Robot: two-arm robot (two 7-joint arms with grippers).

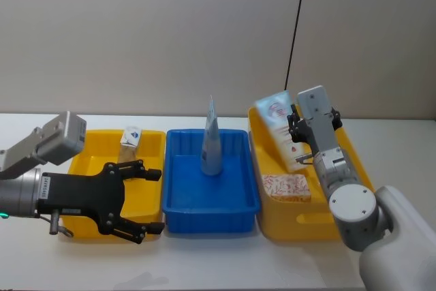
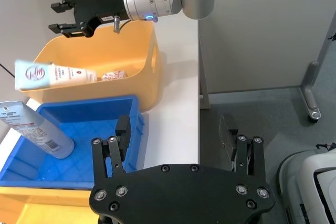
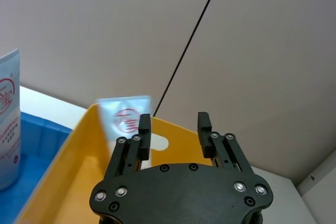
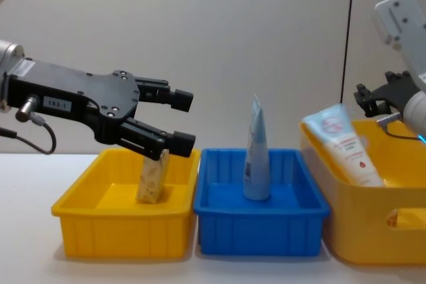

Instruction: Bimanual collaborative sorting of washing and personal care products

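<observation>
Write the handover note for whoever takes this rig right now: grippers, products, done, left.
Left gripper: open, empty, over the left yellow bin.
Right gripper: open, empty, over the right yellow bin, beside the long white tube.
Products: smaller tan patterned carton upright in the left yellow bin; pale blue standing tube upright in the blue bin; long white tube leaning on the right bin's rim; white carton with red leaf pattern flat inside that bin.
Done: every product sits in a bin.
Left: nothing held; perhaps settle the long white tube.

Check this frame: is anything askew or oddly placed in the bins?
The long white tube leans tilted against the right yellow bin's wall, its end poking above the rim. The pale blue tube stands upright in the blue bin.
</observation>
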